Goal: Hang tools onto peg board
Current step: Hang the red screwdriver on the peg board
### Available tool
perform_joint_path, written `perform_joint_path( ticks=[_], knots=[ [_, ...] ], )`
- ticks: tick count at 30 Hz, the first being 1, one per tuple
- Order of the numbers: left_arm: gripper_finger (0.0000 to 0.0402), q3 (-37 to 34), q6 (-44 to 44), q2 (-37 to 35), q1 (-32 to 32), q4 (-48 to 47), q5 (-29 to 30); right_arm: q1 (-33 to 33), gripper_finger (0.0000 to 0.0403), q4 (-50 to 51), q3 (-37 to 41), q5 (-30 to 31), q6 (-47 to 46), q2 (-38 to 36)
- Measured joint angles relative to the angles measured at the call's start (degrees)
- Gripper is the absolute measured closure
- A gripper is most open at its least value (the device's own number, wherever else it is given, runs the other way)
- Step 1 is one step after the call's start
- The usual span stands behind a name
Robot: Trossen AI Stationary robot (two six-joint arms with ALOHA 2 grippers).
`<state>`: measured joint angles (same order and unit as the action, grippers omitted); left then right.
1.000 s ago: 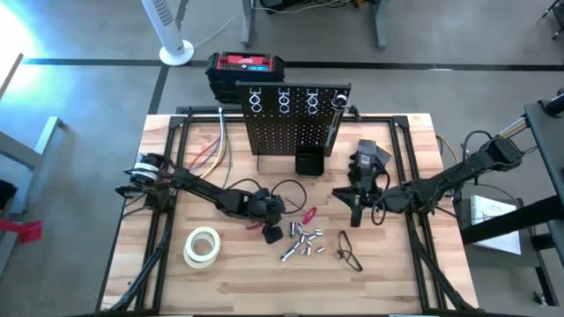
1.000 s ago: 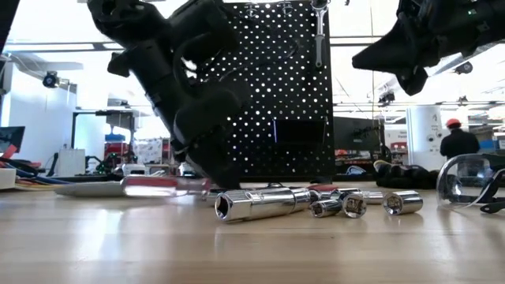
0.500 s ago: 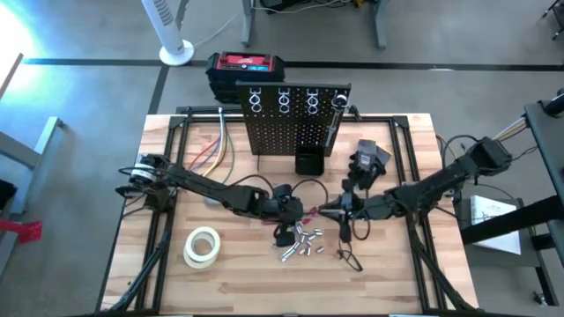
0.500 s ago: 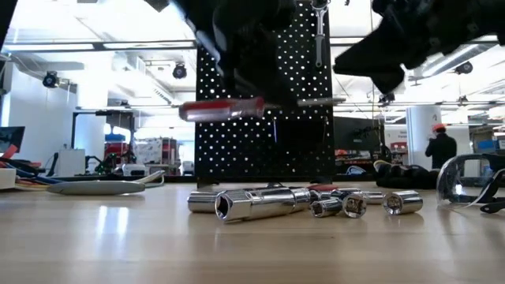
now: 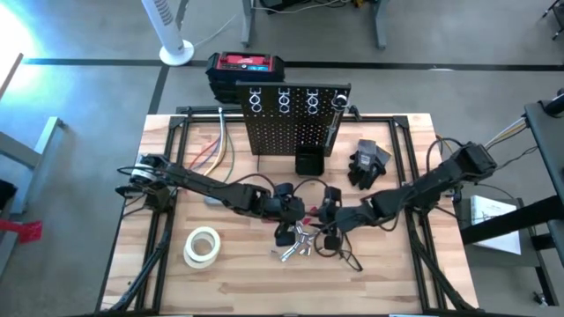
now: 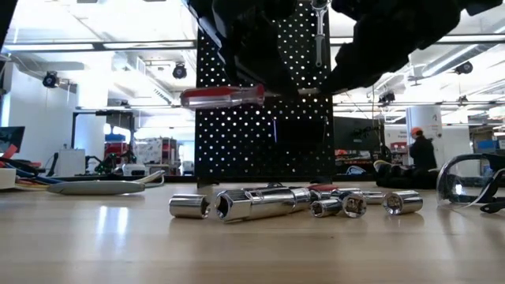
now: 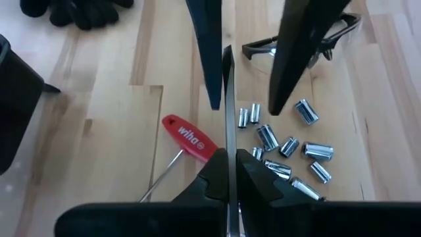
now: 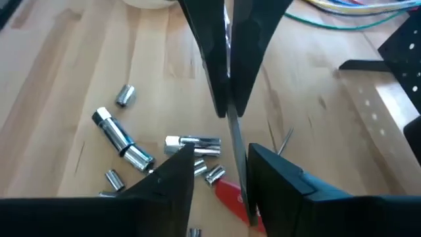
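My left gripper [image 7: 227, 158] is shut on a red-handled screwdriver [image 6: 222, 96], held level above the table in front of the peg board [image 5: 295, 114]. My right gripper [image 8: 220, 150] stands open, its fingers on either side of the screwdriver's bare shaft [image 8: 235, 141] without touching it. Below, several silvery sockets [image 7: 283, 148] and a second red-handled tool [image 7: 187, 137] lie flat on the wood. A grey wrench [image 5: 335, 123] hangs on the peg board's right side. My left gripper pinches the screwdriver's metal shaft [image 7: 227, 141] between its two fingers, which lie across the shaft and slant down from the table's left. The screwdriver is lifted clear and level, with its red handle [image 6: 222, 96] sticking out on one side and its free shaft end [image 7: 227, 72] on the other.
A tape roll [image 5: 202, 246] lies near left, black gloves [image 5: 368, 163] far right, safety glasses [image 5: 345, 255] near the sockets. A small black bin [image 5: 307, 163] stands at the peg board's foot, a red-and-black box [image 5: 247, 66] behind it. Coloured cables [image 5: 211, 145] run far left.
My left gripper has risen and gone toward the table's right, lifting the red-handled screwdriver from the wood until it hangs level. My right gripper has travelled toward the table's left and tipped, so that its fingers now straddle the shaft's free end.
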<state>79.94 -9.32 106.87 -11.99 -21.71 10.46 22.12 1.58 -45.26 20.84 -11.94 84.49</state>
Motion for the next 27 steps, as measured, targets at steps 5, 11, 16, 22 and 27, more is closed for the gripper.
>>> perform_joint_path(
  ticks=[5, 11, 16, 22, 27],
  knots=[
    [0.0401, -0.1, 0.1, 0.0, -0.1, 0.1, 0.0, -0.6, 0.0318, -0.1, -0.4, 0.0, -0.9, 0.9],
    [0.0401, 0.1, 0.5, 0.0, -0.4, -0.2, -0.4, -0.7, 0.0392, 0.2, -0.4, -0.2, 0.0, 0.5],
    [0.0385, 1.3, 0.4, -0.3, -0.6, -3.0, 0.5, -0.7, 0.0398, 0.0, -0.4, 2.4, -3.2, 0.5],
    [0.0343, 1.9, -1.2, -6.4, -2.6, -10.8, 5.1, -0.2, 0.0401, -0.1, 1.1, 8.4, -7.9, 0.9],
    [0.0322, -2.4, -2.2, -15.5, -5.8, -9.6, 14.3, 1.8, 0.0401, -6.3, 4.9, 16.9, -10.1, 0.3]
  ],
)
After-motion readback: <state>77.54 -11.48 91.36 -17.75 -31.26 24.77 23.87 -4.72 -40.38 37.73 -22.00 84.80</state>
